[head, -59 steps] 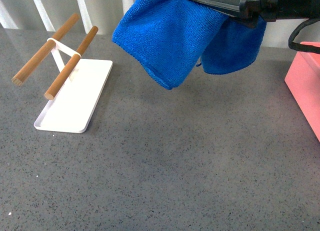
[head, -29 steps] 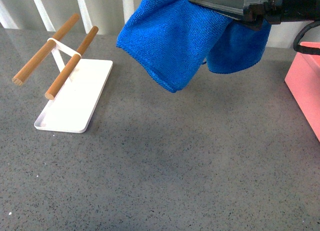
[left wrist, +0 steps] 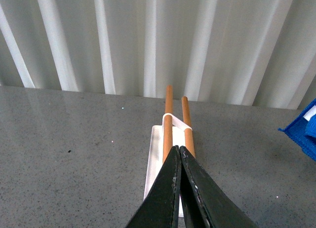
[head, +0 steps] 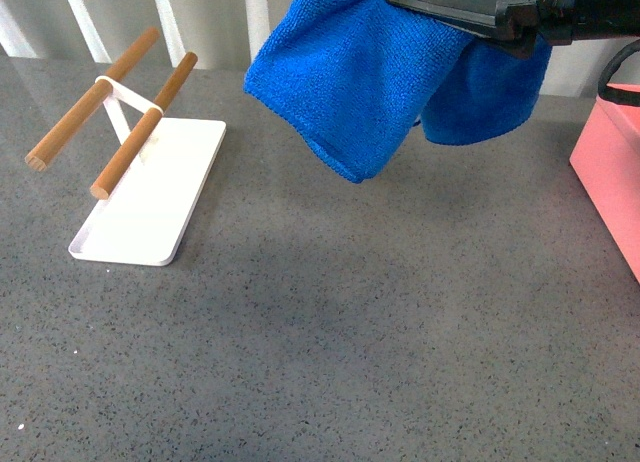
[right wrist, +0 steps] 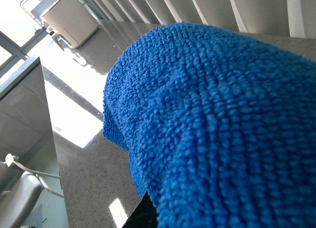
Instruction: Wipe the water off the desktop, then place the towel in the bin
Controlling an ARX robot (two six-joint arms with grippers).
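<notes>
The blue fluffy towel (head: 360, 82) hangs in folds above the back of the dark speckled desktop (head: 350, 342), clear of the surface. My right gripper (head: 430, 4) is shut on its top edge, at the upper right of the front view. In the right wrist view the towel (right wrist: 222, 129) fills most of the picture and hides the jaws, with only a dark finger edge (right wrist: 143, 215) showing. The salmon-pink bin (head: 612, 172) stands at the right edge, to the right of the towel. My left gripper (left wrist: 178, 151) is shut on nothing, above the desktop.
A flat white tray (head: 150, 197) with two wooden rods (head: 140, 132) on a white stand sits at the back left. In the left wrist view the tray (left wrist: 154, 159) lies straight beyond the left fingertips. A white ribbed wall runs behind the desktop.
My right gripper has carried the towel a little to the right, towards the bin. The tray and bin have not moved.
</notes>
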